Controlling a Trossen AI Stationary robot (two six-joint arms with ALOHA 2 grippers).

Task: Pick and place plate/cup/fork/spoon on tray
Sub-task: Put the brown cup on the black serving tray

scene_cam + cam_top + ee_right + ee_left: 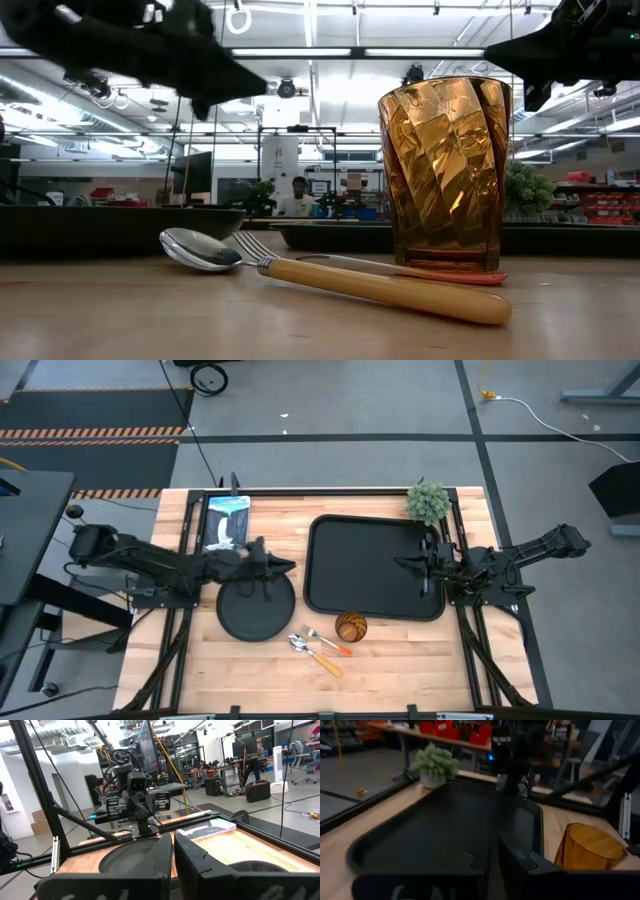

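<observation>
Plate [256,610] sits beside the tray [375,565], nothing on it — left gripper [288,567] hovers above, fingers closed; open them, drop onto the rim. Right gripper [402,564], closed, waits over the tray.

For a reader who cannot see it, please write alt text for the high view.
An empty black tray lies on a wooden table between two robot arms. A black plate, cup, spoon and fork wait beside it.

No text, label, brand or number is readable anywhere, not even on the booklet [226,523].
</observation>
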